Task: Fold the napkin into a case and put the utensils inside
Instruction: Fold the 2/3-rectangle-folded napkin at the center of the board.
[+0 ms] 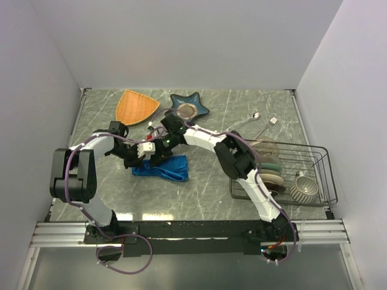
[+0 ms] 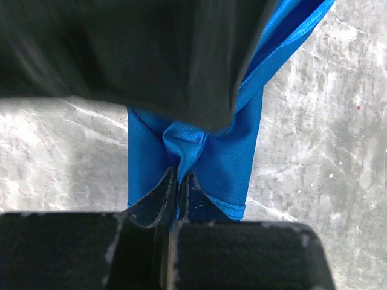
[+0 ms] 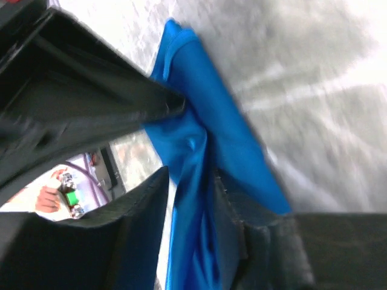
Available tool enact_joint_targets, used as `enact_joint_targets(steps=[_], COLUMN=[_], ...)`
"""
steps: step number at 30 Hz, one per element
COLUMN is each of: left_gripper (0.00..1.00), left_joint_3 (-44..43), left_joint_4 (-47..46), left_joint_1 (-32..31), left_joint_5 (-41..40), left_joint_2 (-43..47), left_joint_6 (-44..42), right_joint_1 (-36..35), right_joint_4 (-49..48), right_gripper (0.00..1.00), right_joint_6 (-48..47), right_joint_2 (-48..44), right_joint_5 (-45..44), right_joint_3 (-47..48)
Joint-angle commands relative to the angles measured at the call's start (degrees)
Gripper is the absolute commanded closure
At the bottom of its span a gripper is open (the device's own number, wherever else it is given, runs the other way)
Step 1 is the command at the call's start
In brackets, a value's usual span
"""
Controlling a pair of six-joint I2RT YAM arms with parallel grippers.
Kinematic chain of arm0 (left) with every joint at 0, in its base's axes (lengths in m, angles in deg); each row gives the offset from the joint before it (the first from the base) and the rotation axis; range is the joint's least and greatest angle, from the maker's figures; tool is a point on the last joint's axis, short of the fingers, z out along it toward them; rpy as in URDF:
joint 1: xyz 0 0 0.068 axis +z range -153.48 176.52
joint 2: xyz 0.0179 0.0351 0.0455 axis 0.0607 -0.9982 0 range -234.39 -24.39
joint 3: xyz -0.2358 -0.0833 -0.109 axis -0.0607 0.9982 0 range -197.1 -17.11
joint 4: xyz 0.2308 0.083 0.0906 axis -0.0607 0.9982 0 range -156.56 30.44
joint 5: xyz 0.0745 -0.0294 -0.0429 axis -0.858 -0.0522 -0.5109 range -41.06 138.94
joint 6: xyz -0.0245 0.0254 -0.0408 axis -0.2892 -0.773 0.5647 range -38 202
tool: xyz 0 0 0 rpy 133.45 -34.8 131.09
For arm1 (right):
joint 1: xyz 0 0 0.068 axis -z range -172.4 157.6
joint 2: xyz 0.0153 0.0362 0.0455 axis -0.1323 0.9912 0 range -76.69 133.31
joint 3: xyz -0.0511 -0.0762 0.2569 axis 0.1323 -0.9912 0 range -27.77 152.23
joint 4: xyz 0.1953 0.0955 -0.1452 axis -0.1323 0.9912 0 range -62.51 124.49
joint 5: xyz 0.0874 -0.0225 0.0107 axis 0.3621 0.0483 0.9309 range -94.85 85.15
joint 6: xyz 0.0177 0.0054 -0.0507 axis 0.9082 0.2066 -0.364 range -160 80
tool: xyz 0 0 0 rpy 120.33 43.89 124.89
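The napkin (image 1: 164,169) lay bunched on the surface (image 1: 205,193), its far edge hidden beneath both wrists. The left jaws were clenched on a fold; the right jaws stood parted around the cloth, blurred.

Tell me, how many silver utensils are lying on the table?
2: a spoon and a fork, side by side at the far right, just beyond the wire rack. Others could hide under the arms.

Left arm (image 1: 75,175) and right arm (image 1: 202,138): white links, black joints.
Purple cables (image 1: 130,266) loop at six o'clock by the silver rail (image 1: 60,232); left gripper fingers (image 2: 148,205) black, edges scuffed grey.
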State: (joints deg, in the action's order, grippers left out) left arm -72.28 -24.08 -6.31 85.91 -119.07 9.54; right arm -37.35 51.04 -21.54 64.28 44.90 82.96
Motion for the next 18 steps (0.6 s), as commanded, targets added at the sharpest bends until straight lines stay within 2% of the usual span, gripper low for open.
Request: enact_joint_targets(steps=[1, 8, 11, 14, 18], left_gripper=[0.99, 0.99, 0.99, 0.99, 0.99], left_joint_3=[-0.2, -1.1, -2.2, -3.4, -7.0], left_joint_4=[0.8, 1.5, 2.2, 3.0, 5.6], left_joint_1=[-0.2, -0.2, -0.1, 0.4, 1.9], left_joint_5=[0.1, -0.7, -0.1, 0.6, 3.1], left_joint_2=[-0.7, -1.6, -2.1, -2.4, -4.0], left_joint_6=[-3.0, -3.7, -3.0, -2.1, 1.2], right_joint_1=[4.8, 7.1, 7.2, 7.2, 6.7], right_joint_4=[3.0, 9.5, 7.8, 8.1, 8.7], right_gripper=[0.55, 0.63, 0.71, 0.79, 0.85], right_joint_6=[0.4, -7.5, -7.6, -8.3, -9.3], right_joint_2=[-9.6, -14.7, -14.4, -12.7, -10.6], right_joint_5=[-1.3, -4.7, -7.3, -9.7, -11.5], right_joint_3=[-2.6, -10.0, -14.9, -15.6, -15.9])
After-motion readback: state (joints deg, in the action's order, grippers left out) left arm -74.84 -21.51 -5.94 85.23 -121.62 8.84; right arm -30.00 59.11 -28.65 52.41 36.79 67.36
